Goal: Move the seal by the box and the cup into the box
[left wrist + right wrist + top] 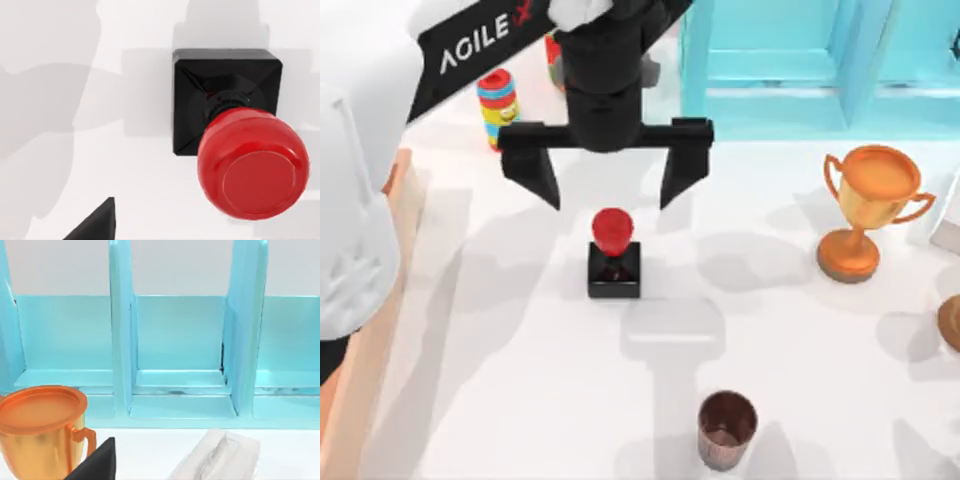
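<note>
Seal (614, 252) stands upright on the white desk (500, 380), near the middle of the top view, its glossy round red knob rising on a short dark neck from a flat black square block. The left claw (608, 180) hangs just behind it with its two black fingers spread wide and nothing between them, a gap broader than the knob; this looks like a line-up for a grasp on the handle. In the left wrist view the knob (252, 162) sits off to one side of the base, so the claw probably needs to centre itself first. The cup (727, 428), a shiny copper-brown tapered tumbler without handles, stands open-mouthed nearer the front edge, well apart from the seal. At the desk's left edge a strip of light-brown wood (398, 170), partly hidden by the white arm, is likely the box's wall. The right wrist view faces a turquoise shelf unit (180, 355) and an orange-gold trophy (37, 427).
</note>
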### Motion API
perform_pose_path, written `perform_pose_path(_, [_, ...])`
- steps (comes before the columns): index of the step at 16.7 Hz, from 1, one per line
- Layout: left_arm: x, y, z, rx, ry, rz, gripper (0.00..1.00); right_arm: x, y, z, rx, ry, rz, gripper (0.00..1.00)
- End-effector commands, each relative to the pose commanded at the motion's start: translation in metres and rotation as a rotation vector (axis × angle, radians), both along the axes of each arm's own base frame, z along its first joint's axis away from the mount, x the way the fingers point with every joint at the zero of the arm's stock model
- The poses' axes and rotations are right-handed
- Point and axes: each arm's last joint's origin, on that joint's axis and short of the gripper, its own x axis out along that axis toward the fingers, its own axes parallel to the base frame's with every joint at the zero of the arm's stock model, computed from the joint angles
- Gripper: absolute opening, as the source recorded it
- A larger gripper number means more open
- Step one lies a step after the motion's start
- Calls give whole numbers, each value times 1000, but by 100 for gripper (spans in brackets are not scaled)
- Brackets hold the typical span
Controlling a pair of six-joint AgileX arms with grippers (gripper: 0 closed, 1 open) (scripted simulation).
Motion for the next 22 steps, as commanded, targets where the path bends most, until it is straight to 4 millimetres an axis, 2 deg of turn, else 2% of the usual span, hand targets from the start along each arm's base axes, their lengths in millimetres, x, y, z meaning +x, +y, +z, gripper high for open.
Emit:
perform_pose_path(2, [1,-1,-15,1,2,-1,100,0,0,0,0,0,0,100])
perform_pose_path(7, [0,-1,-68,-1,-1,-1,100,0,0,0,0,0,0,100])
perform_pose_path(9, [-1,-1,-76,1,1,-1,100,0,0,0,0,0,0,100])
perform_pose_path(12, [-1,-1,-76,1,1,-1,100,0,0,0,0,0,0,100])
perform_pose_path(22, [-1,-1,-76,1,1,-1,25,0,0,0,0,0,0,100])
